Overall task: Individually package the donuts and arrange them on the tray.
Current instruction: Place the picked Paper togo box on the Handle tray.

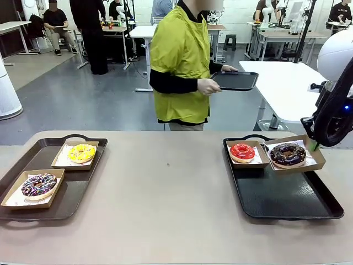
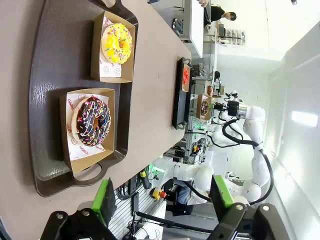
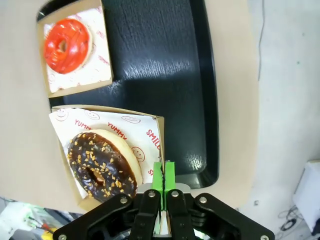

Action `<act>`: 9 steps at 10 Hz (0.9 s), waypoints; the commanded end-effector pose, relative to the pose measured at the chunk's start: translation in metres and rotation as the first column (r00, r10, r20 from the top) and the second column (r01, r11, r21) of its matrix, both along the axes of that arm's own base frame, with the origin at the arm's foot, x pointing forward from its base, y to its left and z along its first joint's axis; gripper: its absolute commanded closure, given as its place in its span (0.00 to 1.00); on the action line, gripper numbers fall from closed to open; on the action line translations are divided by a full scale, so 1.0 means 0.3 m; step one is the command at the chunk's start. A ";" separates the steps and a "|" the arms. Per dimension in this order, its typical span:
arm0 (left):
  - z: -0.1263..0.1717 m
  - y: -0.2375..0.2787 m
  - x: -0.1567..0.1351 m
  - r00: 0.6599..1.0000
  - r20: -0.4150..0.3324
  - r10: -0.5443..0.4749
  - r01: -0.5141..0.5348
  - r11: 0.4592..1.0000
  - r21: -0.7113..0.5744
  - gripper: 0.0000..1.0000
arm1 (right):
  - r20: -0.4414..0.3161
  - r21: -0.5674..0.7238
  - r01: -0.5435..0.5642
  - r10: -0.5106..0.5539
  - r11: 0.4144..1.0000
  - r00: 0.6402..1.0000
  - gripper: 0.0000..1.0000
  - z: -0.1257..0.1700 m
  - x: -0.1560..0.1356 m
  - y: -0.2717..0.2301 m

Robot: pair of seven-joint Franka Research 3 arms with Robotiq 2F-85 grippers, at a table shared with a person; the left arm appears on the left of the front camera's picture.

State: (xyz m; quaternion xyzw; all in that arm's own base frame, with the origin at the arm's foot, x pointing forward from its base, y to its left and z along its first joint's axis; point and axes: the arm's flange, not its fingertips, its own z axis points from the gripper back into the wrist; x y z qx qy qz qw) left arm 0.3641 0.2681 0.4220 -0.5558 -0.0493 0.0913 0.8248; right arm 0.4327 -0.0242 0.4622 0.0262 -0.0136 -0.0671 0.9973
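On the left tray [image 1: 77,190] lie the yellow-iced donut [image 1: 81,153] and the sprinkled chocolate donut [image 1: 38,185], each in its own paper-lined box. In the left wrist view my left gripper [image 2: 162,197] hangs open, away from that tray [image 2: 52,65], and sees the yellow donut [image 2: 116,43] and the sprinkled one [image 2: 93,120]. The right tray [image 1: 281,193] carries the red-iced donut [image 1: 242,151], also boxed. My right gripper [image 3: 163,172] is shut on the rim of the dark donut's box [image 3: 150,130], in the air above that tray's far right corner [image 1: 313,146].
A person in a yellow vest stands at the far side of the table, holding a spare black tray [image 1: 234,80]. The tan tabletop between the two trays is bare. A white table stands behind on the right.
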 end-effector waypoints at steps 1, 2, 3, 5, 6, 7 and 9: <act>0.002 0.002 -0.008 1.000 0.004 0.004 -0.004 1.000 -0.004 0.01 | 0.013 0.002 -0.019 0.019 1.000 1.000 0.99 -0.093 -0.035 -0.023; 0.002 0.002 -0.008 1.000 0.004 0.004 -0.004 1.000 -0.004 0.01 | 0.012 0.009 -0.024 0.024 1.000 1.000 0.99 -0.143 -0.047 -0.033; 0.002 0.002 -0.008 1.000 0.004 0.004 -0.004 1.000 -0.004 0.01 | 0.007 0.011 -0.026 0.026 1.000 1.000 0.99 -0.186 -0.051 -0.042; 0.002 0.002 -0.008 1.000 0.004 0.004 -0.004 1.000 -0.004 0.01 | 0.000 0.024 -0.035 0.035 0.999 0.999 0.99 -0.264 -0.051 -0.055; 0.002 0.002 -0.008 1.000 0.004 0.004 -0.004 1.000 -0.004 0.01 | 0.006 0.032 -0.047 0.047 0.998 0.999 0.99 -0.296 -0.050 -0.056; 0.002 0.002 -0.008 1.000 0.004 0.004 -0.004 1.000 -0.004 0.01 | 0.007 0.046 -0.052 0.052 0.998 0.999 0.99 -0.326 -0.042 -0.059; 0.002 0.002 -0.008 1.000 0.004 0.004 -0.004 1.000 -0.004 0.01 | 0.005 0.063 -0.059 0.058 0.996 0.998 0.99 -0.371 -0.024 -0.061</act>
